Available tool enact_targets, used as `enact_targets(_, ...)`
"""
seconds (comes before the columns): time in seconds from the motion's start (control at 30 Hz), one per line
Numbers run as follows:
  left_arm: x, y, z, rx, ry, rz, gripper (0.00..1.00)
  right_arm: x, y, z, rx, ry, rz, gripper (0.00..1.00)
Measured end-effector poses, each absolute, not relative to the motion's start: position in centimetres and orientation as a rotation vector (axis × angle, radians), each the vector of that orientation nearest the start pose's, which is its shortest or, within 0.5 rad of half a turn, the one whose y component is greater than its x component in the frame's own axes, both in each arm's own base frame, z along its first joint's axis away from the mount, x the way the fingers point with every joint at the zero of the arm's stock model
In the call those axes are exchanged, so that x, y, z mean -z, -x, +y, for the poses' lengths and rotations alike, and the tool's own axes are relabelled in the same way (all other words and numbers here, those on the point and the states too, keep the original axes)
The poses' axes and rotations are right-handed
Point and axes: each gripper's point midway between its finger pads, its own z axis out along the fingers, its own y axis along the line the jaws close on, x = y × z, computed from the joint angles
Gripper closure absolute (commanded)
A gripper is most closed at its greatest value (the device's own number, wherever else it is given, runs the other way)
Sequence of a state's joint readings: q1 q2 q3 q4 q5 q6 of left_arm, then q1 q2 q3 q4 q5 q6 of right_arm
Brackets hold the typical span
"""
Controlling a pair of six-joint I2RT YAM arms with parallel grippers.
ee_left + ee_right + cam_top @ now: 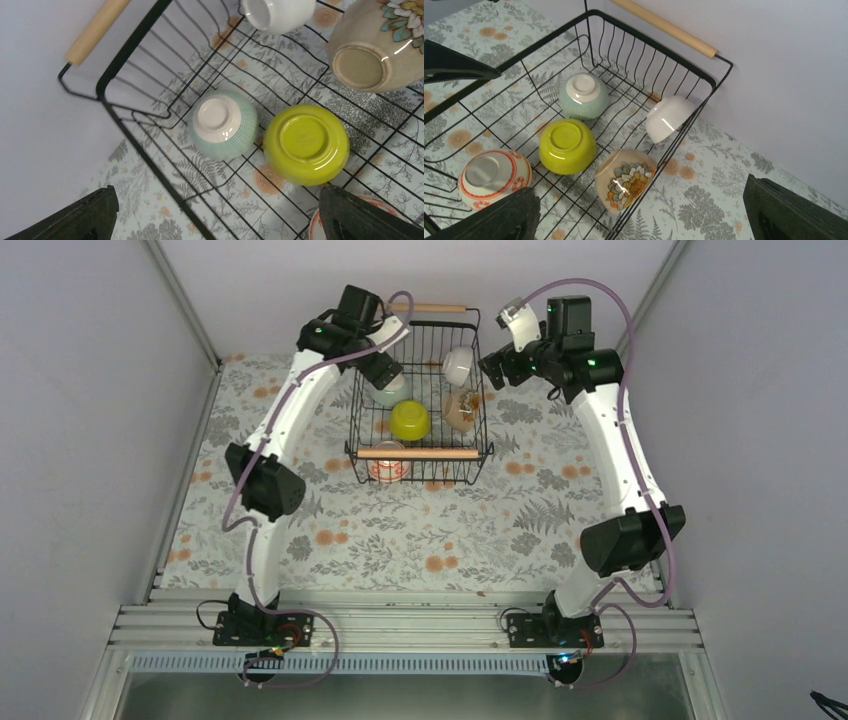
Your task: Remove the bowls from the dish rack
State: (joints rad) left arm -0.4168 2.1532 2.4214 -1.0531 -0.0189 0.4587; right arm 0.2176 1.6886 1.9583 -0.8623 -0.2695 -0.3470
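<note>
Five bowls [410, 420] are seen, mostly upturned as if for draining, in the dish rack [418, 453] at the tabletop's [400, 530] twelve o'clock. The left fingers [85, 215] and right fingers [499, 215] are held apart, empty, likely for reaching in.

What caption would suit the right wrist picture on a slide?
Five bowls sit in the black wire dish rack, below the open right gripper.

The rack [418, 453] sits on the table [500, 530], far middle. Five bowls [409, 420] lie in it: two by its right wall, one near-left.
</note>
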Motion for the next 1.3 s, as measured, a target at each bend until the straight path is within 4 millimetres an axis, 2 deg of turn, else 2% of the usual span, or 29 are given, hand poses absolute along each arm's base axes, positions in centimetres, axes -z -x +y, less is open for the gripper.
enact_targets(0.1, -27.3, -51.3, -24.1, -0.072, -1.085, 2.140, 0.00, -35.8, -44.4, 14.5, -0.201, 0.752, 2.030, 0.00)
enact_targets(0.17, -26.2, -50.6, -25.0, -0.088, -1.151, 2.153, 0.00, -35.3, -44.1, 14.3, -0.194, 0.756, 2.038, 0.00)
enact_targets(0.27, -23.2, -48.1, -25.7, -0.083, -1.288, 2.218, 0.00, -34.4, -43.7, 14.1, -0.185, 0.763, 2.052, 0.00)
enact_targets(0.43, -18.3, -45.1, -25.2, -0.074, -1.442, 2.343, 0.00, -32.5, -43.4, 13.9, -0.174, 0.776, 2.088, 0.00)
enact_targets(0.53, -16.6, -44.3, -24.6, -0.078, -1.495, 2.384, 0.00, -31.8, -43.4, 13.9, -0.174, 0.781, 2.098, 0.00)
enact_targets(0.67, -15.4, -43.4, -24.1, -0.083, -1.558, 2.401, 0.00, -31.4, -43.4, 13.9, -0.171, 0.786, 2.096, 0.00)
enact_targets(0.8, -13.5, -41.3, -23.8, -0.081, -1.664, 2.426, 0.00, -31.0, -43.4, 13.8, -0.165, 0.791, 2.098, 0.00)
enact_targets(0.9, -12.5, -40.6, -24.1, -0.095, -1.729, 2.405, 0.00, -30.5, -43.5, 13.8, -0.161, 0.792, 2.100, 0.00)
enact_targets(1.07, -12.3, -40.0, -24.7, -0.101, -1.794, 2.372, 0.00, -29.8, -43.6, 13.8, -0.162, 0.795, 2.109, 0.00)
enact_targets(1.3, -12.3, -39.8, -25.2, -0.128, -1.848, 2.327, 0.03, -29.9, -43.7, 13.9, -0.150, 0.797, 2.101, 0.00)
